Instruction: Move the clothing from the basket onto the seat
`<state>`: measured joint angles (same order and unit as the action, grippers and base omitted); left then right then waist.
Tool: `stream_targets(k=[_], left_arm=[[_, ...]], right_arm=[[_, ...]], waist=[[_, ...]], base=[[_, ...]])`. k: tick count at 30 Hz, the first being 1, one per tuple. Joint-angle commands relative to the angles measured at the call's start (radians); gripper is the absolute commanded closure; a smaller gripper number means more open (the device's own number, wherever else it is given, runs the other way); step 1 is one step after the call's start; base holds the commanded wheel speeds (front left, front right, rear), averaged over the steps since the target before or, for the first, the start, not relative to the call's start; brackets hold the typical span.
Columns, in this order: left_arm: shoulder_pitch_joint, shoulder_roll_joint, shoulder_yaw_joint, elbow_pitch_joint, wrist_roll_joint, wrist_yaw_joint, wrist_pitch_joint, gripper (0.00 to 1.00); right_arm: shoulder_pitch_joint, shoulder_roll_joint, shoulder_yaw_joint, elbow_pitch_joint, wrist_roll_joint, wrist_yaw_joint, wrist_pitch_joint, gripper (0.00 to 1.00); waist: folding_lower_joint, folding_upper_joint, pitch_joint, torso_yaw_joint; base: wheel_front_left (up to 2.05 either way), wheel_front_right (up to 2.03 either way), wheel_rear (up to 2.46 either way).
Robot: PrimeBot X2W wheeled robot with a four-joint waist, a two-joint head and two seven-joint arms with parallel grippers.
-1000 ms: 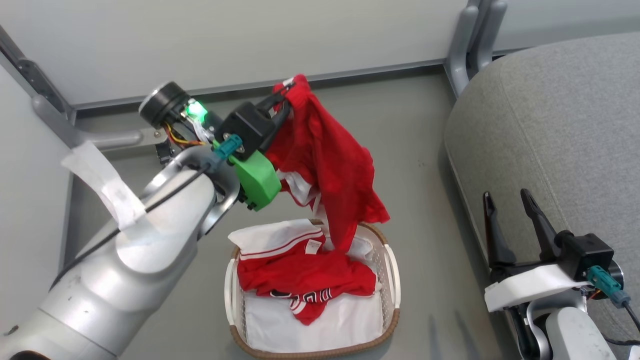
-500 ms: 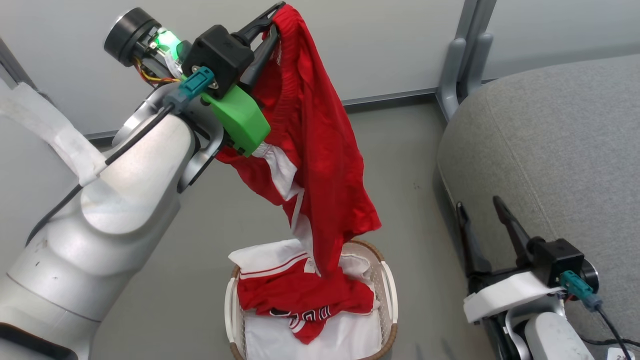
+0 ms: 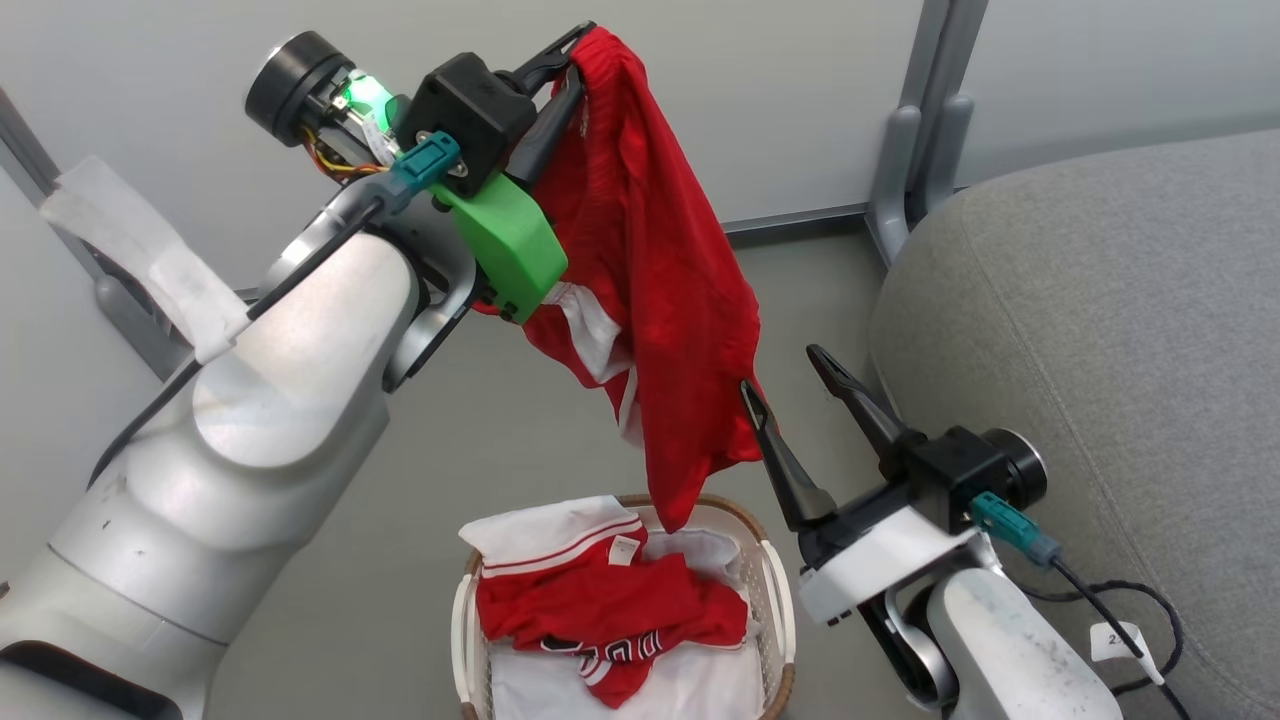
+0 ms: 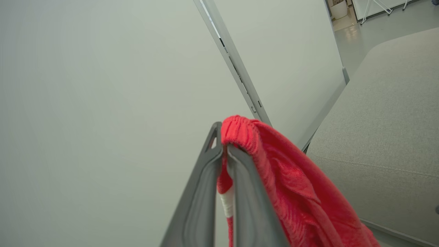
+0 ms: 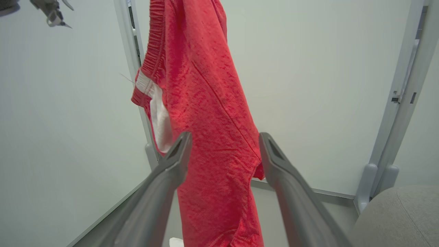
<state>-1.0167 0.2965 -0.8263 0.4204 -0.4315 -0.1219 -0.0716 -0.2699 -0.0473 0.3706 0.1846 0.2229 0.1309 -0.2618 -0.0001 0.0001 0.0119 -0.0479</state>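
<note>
My left gripper (image 3: 578, 60) is shut on the waistband of red shorts (image 3: 650, 270), part of the clothing, and holds them high above the basket (image 3: 780, 590). The left wrist view shows its fingers (image 4: 205, 178) pinching the red elastic edge (image 4: 240, 130). The shorts hang straight down, their lower tip just over the basket. More red and white clothing (image 3: 600, 600) lies in the basket. My right gripper (image 3: 785, 370) stands open beside the hanging hem, fingers (image 5: 175, 161) pointing at the red fabric (image 5: 212, 120). The grey seat (image 3: 1100, 330) fills the right side.
A pale partition wall with grey metal posts (image 3: 925, 120) stands behind the basket and the seat. Grey floor (image 3: 480, 440) surrounds the basket. A black cable with a white tag (image 3: 1115, 640) trails by my right forearm.
My right gripper has risen and swung left, up to the shorts' hanging hem. My left gripper lifted the shorts higher, so their tip has come out of the basket. The camera has shifted.
</note>
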Motion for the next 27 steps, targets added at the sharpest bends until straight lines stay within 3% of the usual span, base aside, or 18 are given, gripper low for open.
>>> stream_targets(k=[1,11,19,27], left_arm=[[-0.016,-0.006,-0.003,-0.001,-0.007,0.005,0.005,1.00],[-0.047,-0.064,-0.030,0.041,-0.021,0.007,0.041,1.00],[-0.051,-0.119,-0.054,0.065,-0.038,0.007,0.071,1.00],[-0.038,-0.151,-0.073,0.037,-0.056,0.007,0.093,1.00]], right_arm=[[-0.031,-0.006,0.012,0.021,-0.007,0.000,-0.005,0.00],[-0.165,-0.005,0.102,0.222,0.008,0.000,-0.005,0.00],[-0.202,-0.005,0.161,0.284,0.064,0.000,-0.005,0.00],[-0.253,-0.005,0.103,0.339,0.014,0.000,-0.005,0.00]], waist=[[0.0001,-0.0001,-0.004,0.004],[0.0001,-0.0001,-0.022,0.026],[0.0001,-0.0001,-0.038,0.052],[0.0001,-0.0001,-0.044,0.073]], base=[[0.00,0.00,0.00],[0.00,0.00,0.00],[0.00,0.00,0.00],[0.00,0.00,0.00]])
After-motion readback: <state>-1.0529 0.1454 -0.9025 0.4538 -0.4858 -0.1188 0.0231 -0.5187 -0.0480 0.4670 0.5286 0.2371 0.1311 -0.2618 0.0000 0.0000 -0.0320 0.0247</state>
